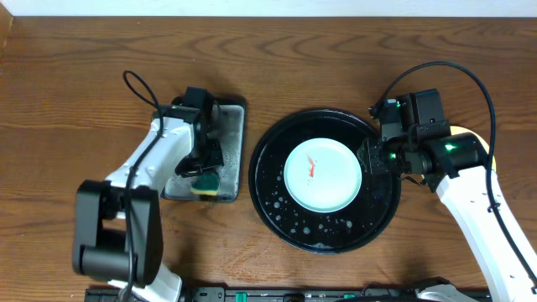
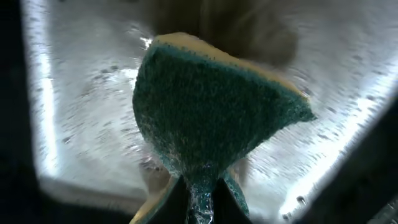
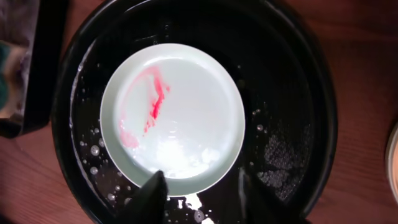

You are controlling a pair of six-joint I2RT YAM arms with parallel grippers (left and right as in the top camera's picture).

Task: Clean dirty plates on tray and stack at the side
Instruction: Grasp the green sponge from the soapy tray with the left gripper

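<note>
Brown wood (image 1: 67, 75) bears a soapy tray (image 1: 237, 151) at left, where our left gripper (image 1: 203, 173) pinches a green sponge (image 2: 211, 112). Rightward, a red-smeared mint plate (image 1: 323, 176) lies centred in the black tray (image 1: 273, 205), with our right gripper (image 3: 202, 199) partly open at the plate's rim.

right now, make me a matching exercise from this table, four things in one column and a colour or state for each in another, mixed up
Things:
1. plate
2. sponge
3. round tray
4. rectangular tray

Colour or state:
A. black, dotted with suds
B. green, pinched in the left end effector
C. pale mint with a red smear
D. wet, lying below the sponge

Pairs: 1-C, 2-B, 3-A, 4-D
</note>
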